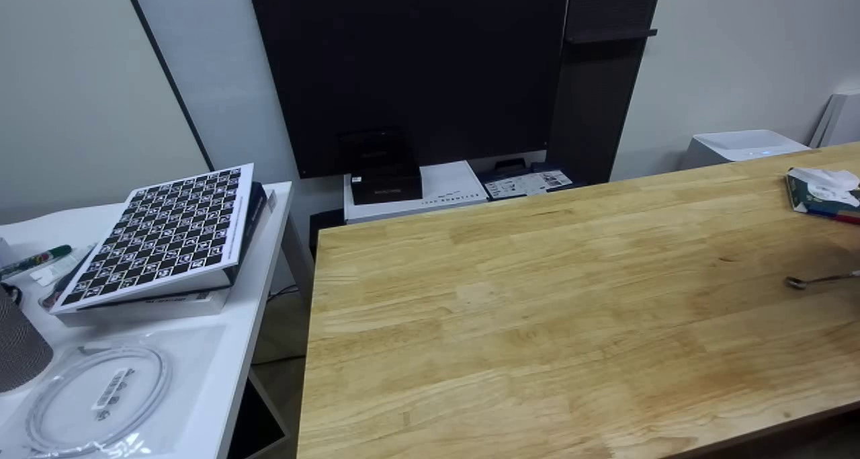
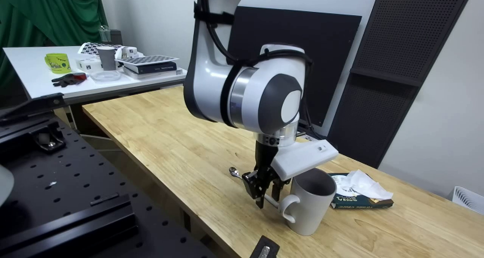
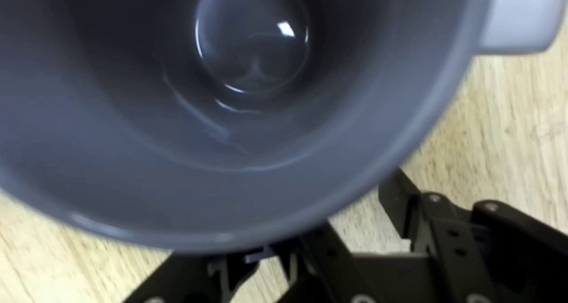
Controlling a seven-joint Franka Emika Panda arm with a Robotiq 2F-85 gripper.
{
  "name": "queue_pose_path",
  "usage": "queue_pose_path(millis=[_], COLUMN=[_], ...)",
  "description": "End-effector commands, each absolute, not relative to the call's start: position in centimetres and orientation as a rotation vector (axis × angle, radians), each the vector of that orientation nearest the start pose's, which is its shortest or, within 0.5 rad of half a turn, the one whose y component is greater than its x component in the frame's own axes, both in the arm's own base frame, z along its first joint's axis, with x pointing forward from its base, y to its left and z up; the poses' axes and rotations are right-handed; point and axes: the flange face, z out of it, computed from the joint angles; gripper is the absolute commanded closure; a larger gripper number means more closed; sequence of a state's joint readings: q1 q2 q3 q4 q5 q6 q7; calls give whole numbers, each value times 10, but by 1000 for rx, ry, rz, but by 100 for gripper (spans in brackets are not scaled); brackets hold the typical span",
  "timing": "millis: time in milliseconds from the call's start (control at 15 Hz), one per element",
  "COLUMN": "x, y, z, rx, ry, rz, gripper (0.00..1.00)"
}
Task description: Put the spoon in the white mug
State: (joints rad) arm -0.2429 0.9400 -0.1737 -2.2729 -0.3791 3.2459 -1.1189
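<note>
The hand (image 2: 268,201) was spread low over the spoon (image 2: 234,172), which lay on the tabletop (image 2: 170,144) just beside the white mug (image 2: 312,207), so pinching squarely, without nudging the mug, looked wisest to me.

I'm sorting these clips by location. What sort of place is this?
Probably a robotics lab: a robot arm hangs over the wooden table, a black plate with rows of holes lies beside it, and a checkered marker board tops a stack on a white table.

The mug (image 2: 311,209) is smooth, glossy inside; the metal spoon (image 1: 821,279) near it is shiny, the desk (image 2: 170,137) beneath it wooden.
</note>
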Motion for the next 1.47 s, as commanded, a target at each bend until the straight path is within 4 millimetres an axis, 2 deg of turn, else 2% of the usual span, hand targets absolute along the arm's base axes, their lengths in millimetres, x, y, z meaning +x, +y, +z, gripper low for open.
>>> queue_pose_path(millis=[0,133,267,400,467,533,1067,1133,1267,1400], x=[413,414,414,414,414,414,412,411,412,412], y=[-171,-170,-170,-170,-170,-169,-166,-165,-165,-165], z=[-52,-52,-52,-52,-53,-54,-62,-62,-62,-62], rx=[-2702,-2703,-2701,-2701,-2701,-2700,-2686,-2685,-2687,-2688], ry=[-1750,-1752,-1756,-1759,-1754,-1754,-1754,-1754,-1760,-1756], rz=[69,67,68,67,71,70,73,71,69,71], gripper=[82,96,100,100,74,74,21,63,59,73])
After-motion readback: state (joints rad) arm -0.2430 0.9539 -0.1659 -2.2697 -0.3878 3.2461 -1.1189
